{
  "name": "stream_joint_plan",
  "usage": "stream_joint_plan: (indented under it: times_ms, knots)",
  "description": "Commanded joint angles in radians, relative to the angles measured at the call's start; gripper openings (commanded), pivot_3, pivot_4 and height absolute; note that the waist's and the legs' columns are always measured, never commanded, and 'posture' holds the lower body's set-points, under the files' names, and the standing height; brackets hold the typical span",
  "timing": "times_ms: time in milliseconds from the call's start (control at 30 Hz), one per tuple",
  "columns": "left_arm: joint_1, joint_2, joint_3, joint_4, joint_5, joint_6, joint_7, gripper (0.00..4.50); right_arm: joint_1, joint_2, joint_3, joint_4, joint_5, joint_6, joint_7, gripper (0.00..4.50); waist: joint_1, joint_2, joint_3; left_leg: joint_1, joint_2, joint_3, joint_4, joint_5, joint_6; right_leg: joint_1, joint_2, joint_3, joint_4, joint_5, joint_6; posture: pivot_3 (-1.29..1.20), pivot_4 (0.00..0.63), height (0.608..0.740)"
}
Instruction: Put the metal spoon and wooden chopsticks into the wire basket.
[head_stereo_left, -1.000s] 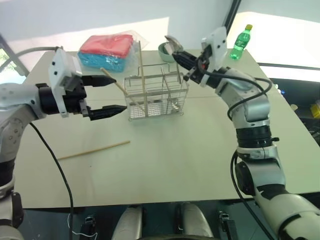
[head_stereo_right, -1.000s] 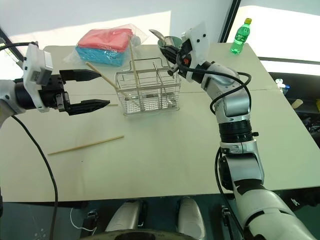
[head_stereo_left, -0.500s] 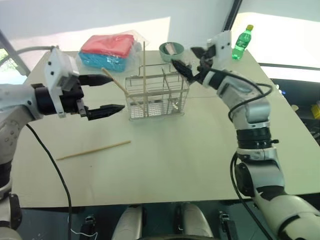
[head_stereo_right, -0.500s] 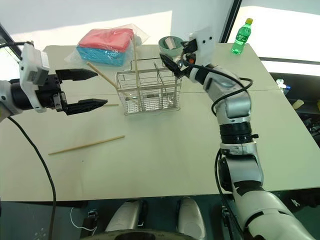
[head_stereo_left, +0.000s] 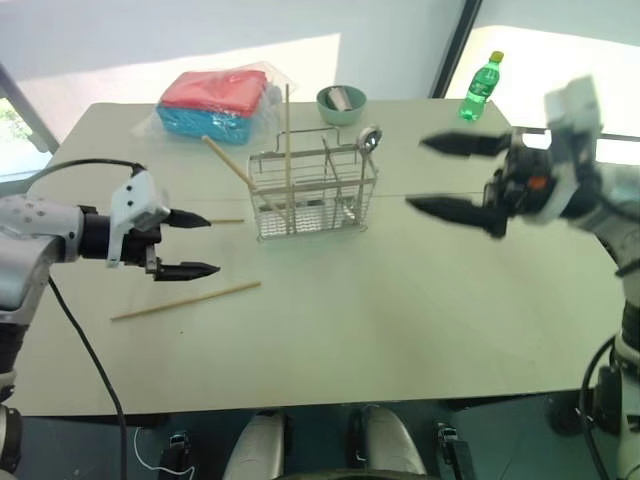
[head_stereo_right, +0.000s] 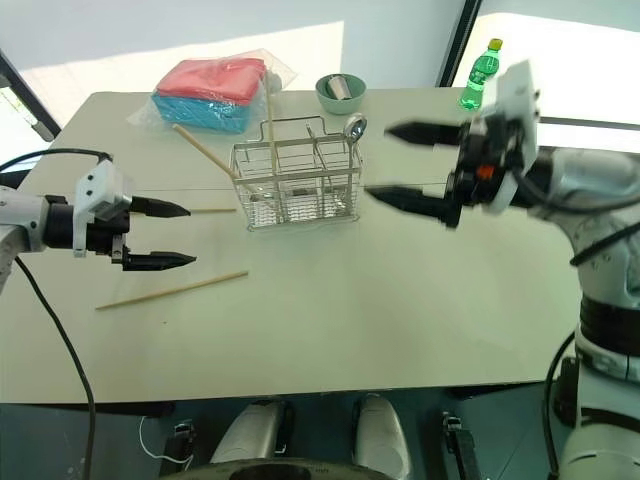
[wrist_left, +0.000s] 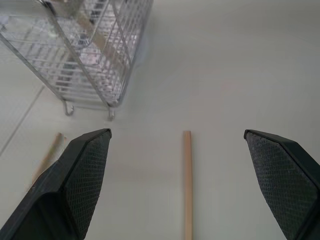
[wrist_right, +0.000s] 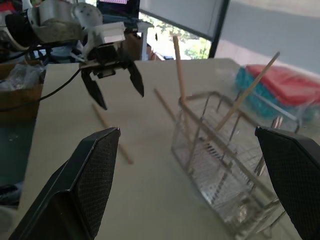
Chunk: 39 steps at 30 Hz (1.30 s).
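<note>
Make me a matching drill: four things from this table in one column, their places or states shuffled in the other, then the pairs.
1. metal spoon
2. loose chopstick
3. green bottle
4. left gripper

A. far right corner of the table
B. flat on the table, near the left gripper
C. jaws open, empty
D. standing in the wire basket

Pairs: 1-D, 2-B, 3-A, 4-C

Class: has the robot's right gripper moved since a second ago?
Yes. The right gripper has pulled back from the wire basket toward the table's right side, open.
</note>
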Motion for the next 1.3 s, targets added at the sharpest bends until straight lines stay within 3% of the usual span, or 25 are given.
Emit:
stream_joint_plan:
  times_ms: [33, 300, 500, 733, 833, 1067, 1300]
  knots:
    - [-0.003, -0.022, -0.048, 0.019, 0.058, -0.079, -0.044, 4.5, 0.074, -0.019, -0.07, -0.085, 0.041, 0.013, -0.04, 4.48, 0.0, 0.0, 0.0, 0.0, 0.0, 0.0, 0.0, 0.0, 0.0, 0.0, 0.0, 0.0, 0.0, 0.0, 0.0, 0.0, 0.15, 0.667]
    - [-0.097, -0.153, -0.188, 0.188, 0.202, -0.161, -0.064, 4.5, 0.209, -0.013, -0.136, -0.177, 0.092, 0.05, -0.153, 4.48, 0.019, -0.001, -0.001, -0.001, 0.0, 0.0, 0.001, -0.001, 0.001, 0.002, -0.001, 0.0, -0.005, 0.0, 0.0, 0.0, 0.15, 0.667]
    - [-0.173, -0.22, -0.257, 0.362, 0.314, -0.273, -0.081, 4.5, 0.35, -0.025, -0.18, -0.29, 0.169, 0.074, -0.181, 4.48, 0.026, -0.001, -0.001, -0.001, 0.0, 0.0, 0.001, -0.001, 0.002, 0.002, -0.001, 0.0, -0.005, 0.0, 0.0, 0.0, 0.15, 0.667]
    - [-0.204, -0.256, -0.325, 0.48, 0.424, -0.399, -0.119, 4.5, 0.395, -0.037, -0.197, -0.306, 0.194, 0.059, -0.219, 4.48, 0.024, -0.002, -0.001, 0.0, 0.0, 0.0, 0.002, -0.001, 0.002, 0.003, -0.002, 0.0, -0.006, 0.0, 0.0, 0.0, 0.15, 0.667]
    - [-0.211, -0.267, -0.338, 0.507, 0.439, -0.414, -0.145, 3.71, 0.385, -0.032, -0.189, -0.295, 0.199, 0.055, -0.241, 4.5, 0.024, -0.002, -0.002, 0.0, 0.0, 0.0, 0.002, -0.001, 0.002, 0.003, -0.002, 0.0, -0.006, 0.0, -0.001, 0.0, 0.15, 0.667]
    - [-0.216, -0.287, -0.327, 0.535, 0.461, -0.42, -0.131, 0.17, 0.377, -0.044, -0.176, -0.283, 0.203, 0.045, -0.238, 4.5, 0.024, -0.002, -0.003, 0.0, 0.0, 0.0, 0.002, -0.002, 0.003, 0.004, -0.002, 0.0, -0.006, 0.0, -0.001, 0.0, 0.15, 0.667]
    - [-0.208, -0.276, -0.267, 0.528, 0.446, -0.377, -0.043, 0.04, 0.385, -0.058, -0.143, -0.268, 0.167, 0.013, -0.201, 4.5, 0.024, -0.001, -0.003, 0.0, 0.0, 0.0, 0.002, -0.002, 0.003, 0.004, -0.001, -0.001, -0.006, 0.0, -0.001, 0.0, 0.15, 0.667]
